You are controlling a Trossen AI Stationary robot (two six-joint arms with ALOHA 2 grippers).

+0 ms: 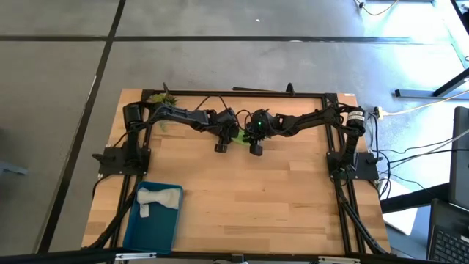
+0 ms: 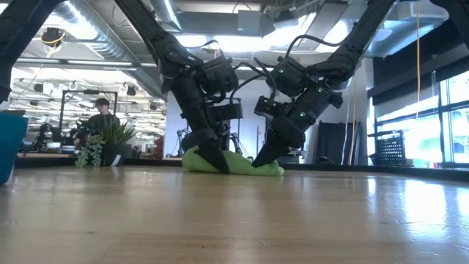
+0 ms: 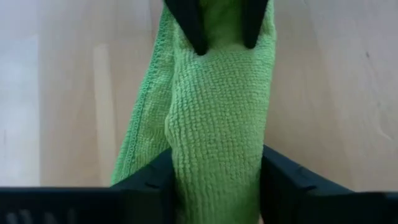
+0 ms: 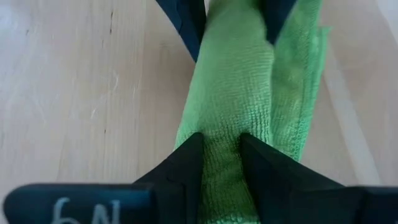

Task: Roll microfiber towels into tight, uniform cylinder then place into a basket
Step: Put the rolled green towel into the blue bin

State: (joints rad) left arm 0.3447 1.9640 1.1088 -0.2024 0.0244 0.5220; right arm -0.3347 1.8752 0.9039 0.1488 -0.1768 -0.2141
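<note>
The lime green microfiber towel [image 1: 239, 136] lies as a roll on the table at the far middle, a loose hemmed edge [image 3: 134, 137] flat beside it. My left gripper [image 1: 229, 139] is closing on its left end and my right gripper [image 1: 251, 139] is shut on its right end. In the low view the roll [image 2: 233, 163] rests on the wood between both slanting grippers. A light grey towel [image 1: 157, 198] lies rolled in the teal basket [image 1: 132, 227] at the near left. My left gripper [image 3: 217, 180] is closing on the roll's left end [image 3: 214, 155] with its two fingers, which lie across the roll. It comes slanting down from the left [image 2: 212, 163]. The roll rests on the table. My right gripper [image 4: 221, 162] pinches the roll's right end [image 4: 222, 140] between its two fingers, which lie across it; the cloth is dented in between them. It slants down from the right [image 2: 262, 160]. The roll stays on the table.
A small green plant sprig [image 1: 161, 97] sits at the far left corner. The basket's wall [image 2: 9, 147] shows at the low view's left edge. Bare wood [image 1: 271, 198] spreads over the near middle and right. A person shows in the room beyond the table.
</note>
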